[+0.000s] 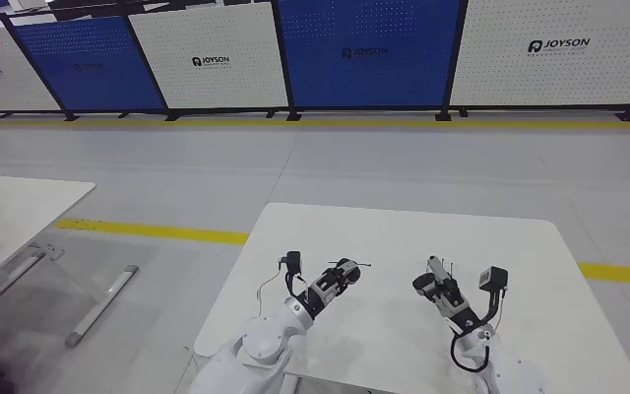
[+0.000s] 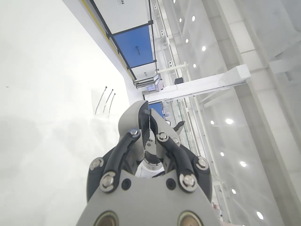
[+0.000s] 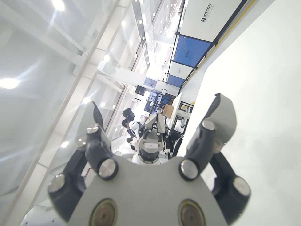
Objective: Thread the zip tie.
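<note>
My left gripper [image 2: 148, 115] is shut on a thin black zip tie [image 2: 149, 122], held edge-on between its pads, with the small head [image 2: 146, 112] near the fingertips. In the top view the left gripper [image 1: 346, 270] hovers over the white table [image 1: 413, 231] with the tie's end [image 1: 361, 264] sticking out toward the right arm. My right gripper [image 3: 156, 101] is open with nothing between its fingers and faces the left gripper [image 3: 154, 124] across a gap. From above, the right gripper [image 1: 433, 270] sits at about the same depth on the table.
Three spare zip ties [image 2: 105, 99] lie side by side on the table beyond the left gripper. A second white table [image 1: 34, 207] stands at the left, across the floor. Blue and white panel walls [image 1: 364, 54] close the far side.
</note>
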{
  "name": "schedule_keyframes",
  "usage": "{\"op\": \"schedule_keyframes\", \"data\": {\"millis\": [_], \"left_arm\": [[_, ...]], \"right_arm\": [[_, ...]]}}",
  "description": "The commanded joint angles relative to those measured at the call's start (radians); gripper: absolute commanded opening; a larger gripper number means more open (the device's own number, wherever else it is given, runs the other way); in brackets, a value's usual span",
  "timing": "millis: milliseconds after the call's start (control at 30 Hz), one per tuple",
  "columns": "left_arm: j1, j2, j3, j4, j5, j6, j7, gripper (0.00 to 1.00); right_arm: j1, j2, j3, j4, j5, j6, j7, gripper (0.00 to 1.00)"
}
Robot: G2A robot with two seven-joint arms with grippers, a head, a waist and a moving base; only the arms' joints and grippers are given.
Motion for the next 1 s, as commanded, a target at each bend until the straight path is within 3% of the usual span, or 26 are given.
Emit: {"op": "schedule_keyframes", "data": {"millis": [0, 333, 467, 567, 733, 933, 967], "left_arm": [[0.006, 0.002, -0.009, -0.009, 0.016, 0.009, 0.002, 0.00], [0.005, 0.002, -0.007, -0.003, 0.008, 0.011, -0.004, 0.00], [0.014, 0.009, -0.045, -0.022, -0.065, -0.009, -0.089, 0.00], [0.040, 0.021, -0.101, -0.067, -0.128, -0.011, -0.188, 0.00], [0.076, 0.034, -0.173, -0.156, -0.179, 0.001, -0.237, 0.00], [0.154, 0.039, -0.206, -0.335, -0.105, -0.036, -0.175, 0.00], [0.162, 0.040, -0.208, -0.349, -0.089, -0.040, -0.159, 0.00]], "right_arm": [[-0.006, 0.000, 0.009, -0.008, 0.007, 0.001, -0.002, 1.00], [-0.006, 0.000, 0.009, -0.008, 0.007, 0.001, -0.002, 1.00], [-0.006, 0.000, 0.009, -0.008, 0.007, 0.001, -0.002, 1.00], [-0.006, 0.000, 0.009, -0.008, 0.007, 0.001, -0.002, 1.00], [-0.006, 0.000, 0.009, -0.008, 0.007, 0.001, -0.002, 1.00], [-0.006, 0.000, 0.009, -0.008, 0.007, 0.001, -0.002, 1.00], [-0.006, 0.000, 0.009, -0.008, 0.007, 0.001, -0.002, 1.00]]}}
